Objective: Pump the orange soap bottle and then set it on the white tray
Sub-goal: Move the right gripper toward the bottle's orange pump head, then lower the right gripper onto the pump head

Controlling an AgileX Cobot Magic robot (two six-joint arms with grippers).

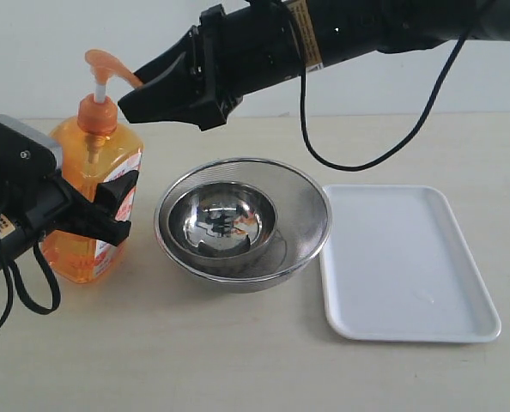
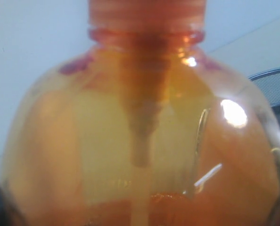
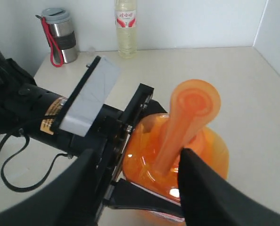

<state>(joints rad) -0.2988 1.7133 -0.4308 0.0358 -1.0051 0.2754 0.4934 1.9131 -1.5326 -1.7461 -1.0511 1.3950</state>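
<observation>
Neither step looks done. The orange soap bottle [image 1: 81, 159] stands at the left of the exterior view, with the left gripper [image 1: 118, 209] clamped round its body. The right gripper [image 1: 131, 92] hangs at the pump head [image 1: 109, 65], jaws apart and holding nothing. The white stem is exposed, so I judge it unpressed. The white tray [image 1: 409, 257] at lower right is bare, with the steel bowls [image 1: 305, 215] between it and the bottle. The left wrist view shows mostly blurred bottle, a dark bit of jaw in the corner. Finger-to-spout contact is unclear.

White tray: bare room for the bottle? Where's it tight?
The white tray is wholly bare; the steel bowls border its side toward the bottle. The table strip in front of bowls and tray is bare too. Tight on the left: left gripper clamps the orange soap bottle, right gripper hangs open over its pump, bowls close beside.
</observation>
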